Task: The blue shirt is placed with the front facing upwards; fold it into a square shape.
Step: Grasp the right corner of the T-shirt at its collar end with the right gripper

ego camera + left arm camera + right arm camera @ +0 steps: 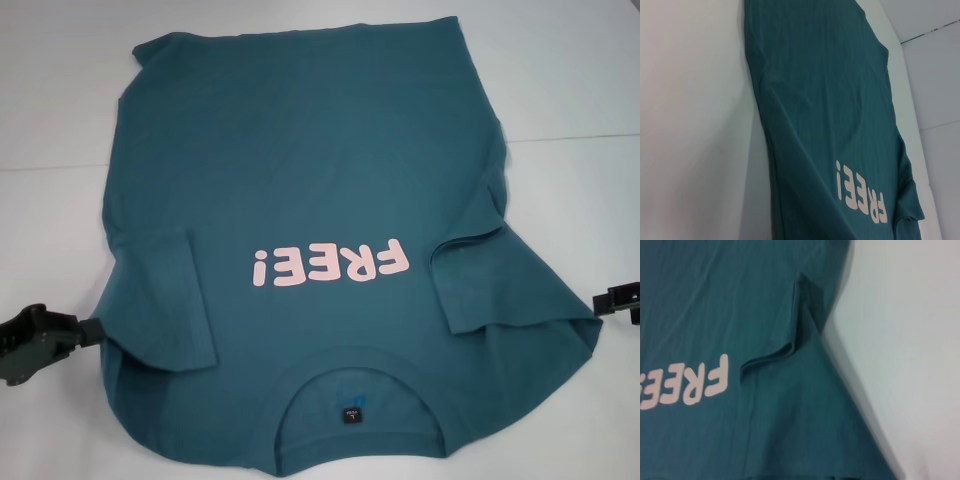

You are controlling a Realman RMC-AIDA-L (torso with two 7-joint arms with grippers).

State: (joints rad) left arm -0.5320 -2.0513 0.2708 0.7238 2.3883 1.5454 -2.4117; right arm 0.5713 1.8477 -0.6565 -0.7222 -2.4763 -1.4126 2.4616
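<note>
- Lying front side up across the white bench [590,90], the blue shirt [300,150], collar [360,365] nearest the robot and hem at the far end.
- Reading upside down from the head view, pink "FREE!" lettering [331,266] mid-chest, roughly midway between the two pincers.
- Folded inward over the body, both short sleeves: left sleeve [175,295] just inboard of the left pincer [40,340], right sleeve [500,285] inboard of the right pincer [620,300].
- Sitting at the shirt's left edge by the shoulder, left pincer, dark and low over the bench; its fingers closed on the cloth.
- Parked at the shirt's right edge beside the shoulder, right pincer, only partly in frame; finger spread impossible to tell.
- Showing in the right wrist view, a raised ridge of cloth at the folded right sleeve [795,335], beside the lettering [687,385].
- Showing in the left wrist view, smooth shirt body [820,90] stretching away, with the lettering [860,192] on it.
- Visible inside the collar, a small dark neck label [353,411].
</note>
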